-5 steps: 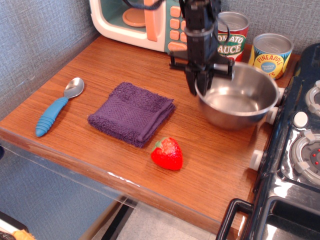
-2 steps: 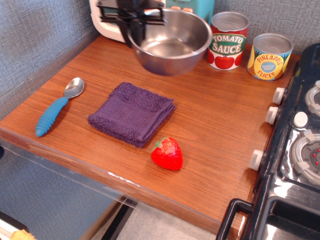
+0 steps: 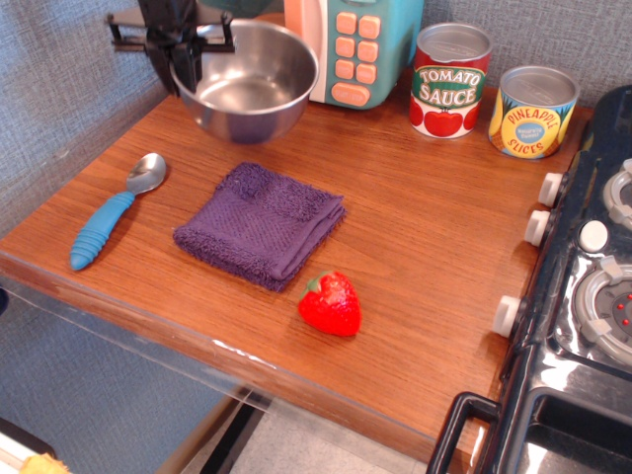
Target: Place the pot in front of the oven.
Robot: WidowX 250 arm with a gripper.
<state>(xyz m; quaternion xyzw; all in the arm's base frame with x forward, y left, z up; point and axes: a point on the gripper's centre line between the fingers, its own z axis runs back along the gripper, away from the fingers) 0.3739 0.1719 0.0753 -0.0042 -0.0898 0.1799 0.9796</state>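
The pot (image 3: 247, 91) is a shiny steel bowl at the back left of the wooden counter, right in front of the oven (image 3: 351, 49), a teal and cream toy microwave with peach buttons. I cannot tell if it rests on the wood or hangs just above it. My black gripper (image 3: 181, 71) comes down from the top edge and is shut on the pot's left rim, one finger inside and one outside. The pot and the gripper hide most of the oven's door.
A folded purple cloth (image 3: 262, 223) lies mid-counter, a blue-handled spoon (image 3: 111, 215) at the left, a toy strawberry (image 3: 331, 304) near the front edge. A tomato sauce can (image 3: 450, 81) and a pineapple can (image 3: 534, 111) stand at the back right. A black stove (image 3: 583, 296) is on the right.
My gripper has carried the pot from the right side, by the cans and stove, leftward across the oven's front to the back left.
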